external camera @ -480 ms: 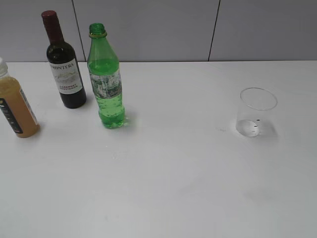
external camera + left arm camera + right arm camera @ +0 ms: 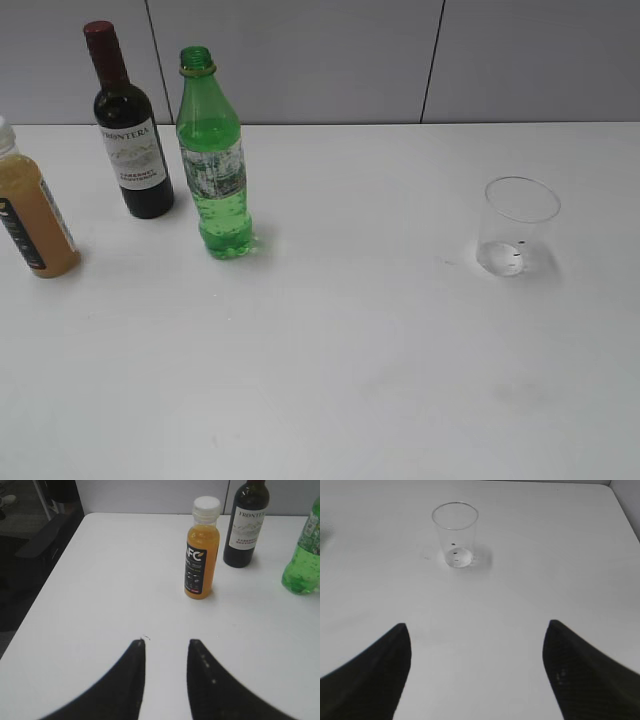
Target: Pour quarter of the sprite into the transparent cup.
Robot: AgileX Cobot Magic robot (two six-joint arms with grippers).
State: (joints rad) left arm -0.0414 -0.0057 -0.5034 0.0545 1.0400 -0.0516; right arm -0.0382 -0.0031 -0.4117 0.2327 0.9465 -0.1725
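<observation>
Standing upright and uncapped on the white table (image 2: pixel 330 380), the sprite (image 2: pixel 213 160) is sitting ahead and far to the right of the left pincer (image 2: pixel 166 650), well apart from it. That pincer is hovering over bare tabletop with its fingers parted by a narrow gap, pinching nothing. The transparent cup (image 2: pixel 455 534) is standing straight ahead of the right pincer (image 2: pixel 477 630), slightly left of its midline, well beyond the tips. This pincer is gaping wide, gripping nothing. An orange juice bottle (image 2: pixel 201 550) and a dark wine bottle (image 2: pixel 247 522) are standing ahead of the left pincer.
</observation>
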